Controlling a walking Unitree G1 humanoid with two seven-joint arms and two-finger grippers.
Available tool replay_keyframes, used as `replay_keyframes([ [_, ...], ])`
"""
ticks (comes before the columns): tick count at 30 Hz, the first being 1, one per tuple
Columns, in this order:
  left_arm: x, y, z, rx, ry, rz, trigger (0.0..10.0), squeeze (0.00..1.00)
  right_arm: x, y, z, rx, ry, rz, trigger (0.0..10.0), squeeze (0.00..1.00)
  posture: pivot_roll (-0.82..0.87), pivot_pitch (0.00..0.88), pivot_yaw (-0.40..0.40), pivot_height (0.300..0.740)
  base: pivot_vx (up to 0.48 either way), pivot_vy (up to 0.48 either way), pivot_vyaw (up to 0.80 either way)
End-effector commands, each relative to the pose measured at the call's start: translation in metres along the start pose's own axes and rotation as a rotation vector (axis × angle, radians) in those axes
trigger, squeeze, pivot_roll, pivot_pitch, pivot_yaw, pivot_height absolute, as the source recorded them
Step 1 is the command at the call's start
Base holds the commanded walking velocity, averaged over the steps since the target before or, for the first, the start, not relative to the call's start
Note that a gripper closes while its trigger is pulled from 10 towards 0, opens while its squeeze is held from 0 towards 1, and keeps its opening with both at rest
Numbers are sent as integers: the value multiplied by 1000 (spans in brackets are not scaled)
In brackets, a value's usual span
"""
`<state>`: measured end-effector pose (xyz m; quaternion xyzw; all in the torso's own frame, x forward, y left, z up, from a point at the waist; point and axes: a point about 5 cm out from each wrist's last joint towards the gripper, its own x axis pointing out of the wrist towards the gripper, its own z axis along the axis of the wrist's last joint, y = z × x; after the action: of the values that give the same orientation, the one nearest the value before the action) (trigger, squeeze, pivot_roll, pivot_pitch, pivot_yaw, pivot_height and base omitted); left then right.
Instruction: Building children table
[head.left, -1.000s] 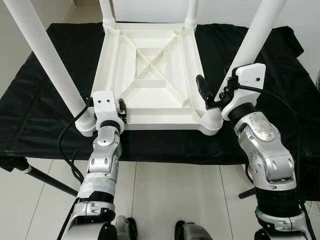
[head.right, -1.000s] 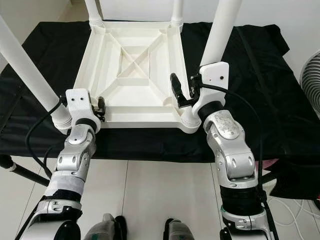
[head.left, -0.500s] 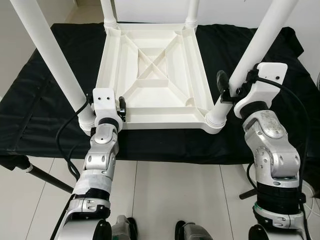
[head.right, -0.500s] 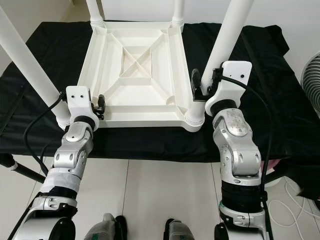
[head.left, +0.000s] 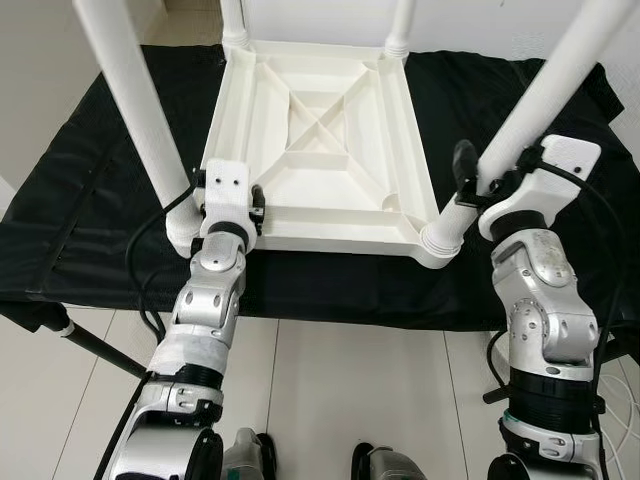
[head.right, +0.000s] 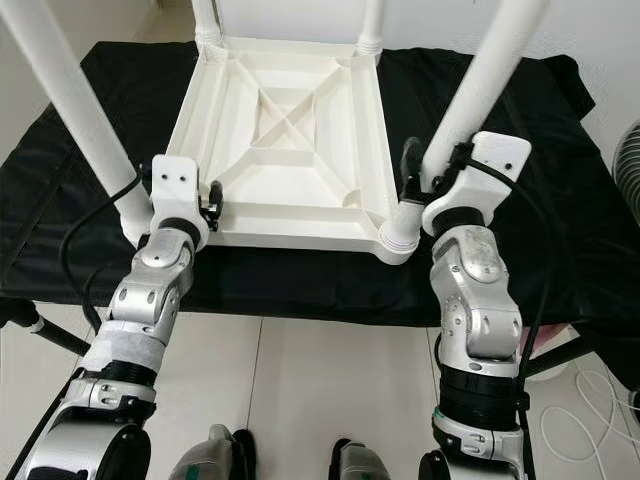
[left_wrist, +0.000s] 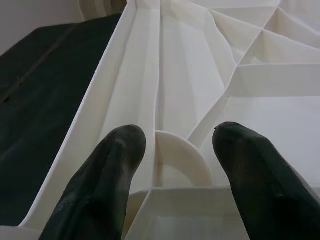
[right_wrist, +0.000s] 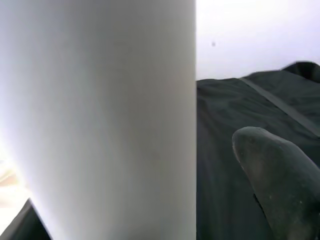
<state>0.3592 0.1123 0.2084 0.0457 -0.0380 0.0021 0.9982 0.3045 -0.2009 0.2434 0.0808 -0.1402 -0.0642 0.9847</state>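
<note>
A white children's table (head.left: 320, 130) lies upside down on a black cloth, its legs pointing up. My left gripper (head.left: 256, 208) is at the near left corner beside the near left leg (head.left: 135, 100). It is open, and its fingers (left_wrist: 115, 165) straddle the rim and a round rib of the underside (left_wrist: 180, 160). My right gripper (head.left: 488, 172) is at the near right leg (head.left: 530, 110), just above its socket (head.left: 440, 235). It is open around the leg. One fingertip (right_wrist: 280, 185) stands a little apart from the leg (right_wrist: 100, 115), which hides the other.
The black cloth (head.left: 100, 200) covers the work table and hangs over its front edge. Below are white floor tiles, a dark stand leg (head.left: 90, 345) at the left and my feet. A fan (head.right: 630, 150) shows at the right edge.
My right gripper has moved outward from the table's inner rim to the near right leg and now straddles it. The left gripper stays at the near left corner. The camera has shifted.
</note>
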Motion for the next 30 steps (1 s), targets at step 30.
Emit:
replay_keyframes([
  [30, 8, -59, 124, 34, -197, -206, 10000, 0, -40, -12, -168, 627, 642, -277, 0, 0, -29, 208, 193, 740, 0, 0, 0],
])
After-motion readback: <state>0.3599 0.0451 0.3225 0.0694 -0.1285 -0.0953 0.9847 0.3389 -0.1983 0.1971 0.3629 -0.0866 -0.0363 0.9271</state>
